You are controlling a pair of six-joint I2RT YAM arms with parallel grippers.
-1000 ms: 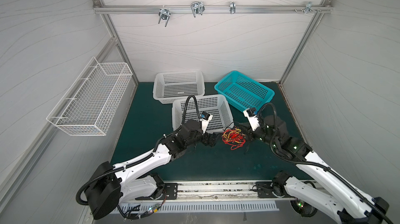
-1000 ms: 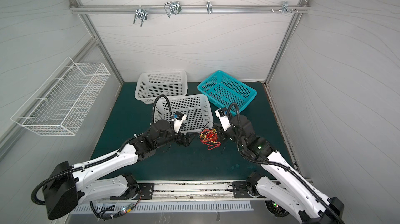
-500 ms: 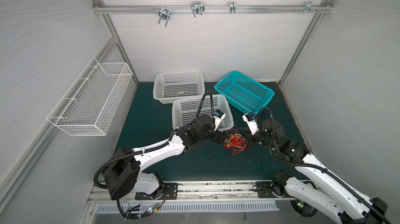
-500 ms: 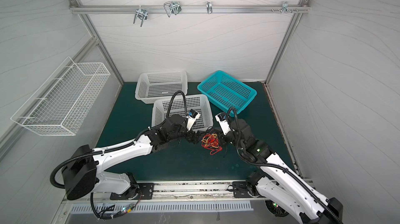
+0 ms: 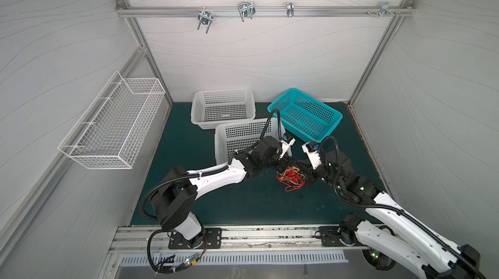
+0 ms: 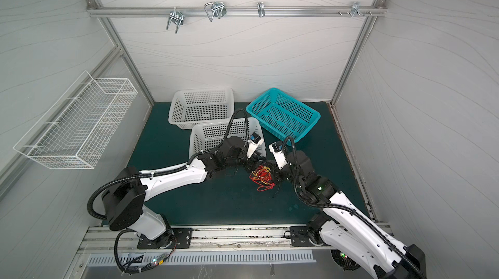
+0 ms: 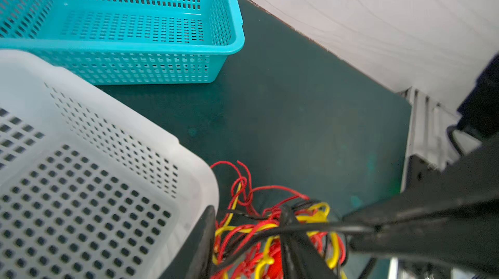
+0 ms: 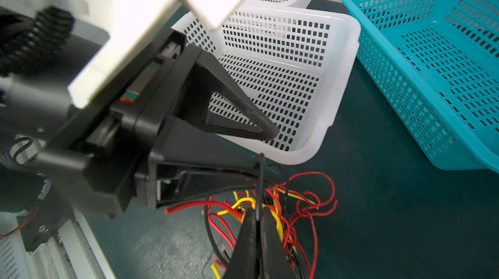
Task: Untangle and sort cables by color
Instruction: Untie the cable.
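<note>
matte green mat (image 5: 229, 199); thin cables (image 5: 291, 178) knotted beside perforated, probably plastic basket (image 5: 221, 150).

No words, numbers or signs can be read anywhere; the small blue patch (image 5: 285, 137) on the white box-shaped wrist camera (image 5: 288, 142) near the middle of a top view is too tiny to tell if it holds writing.

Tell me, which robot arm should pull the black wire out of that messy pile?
Probably right. The right gripper is shut on a black cable leading out of the tangled cables, so it can pull. The left gripper, jaws apart at the pile, suits holding it down.
</note>
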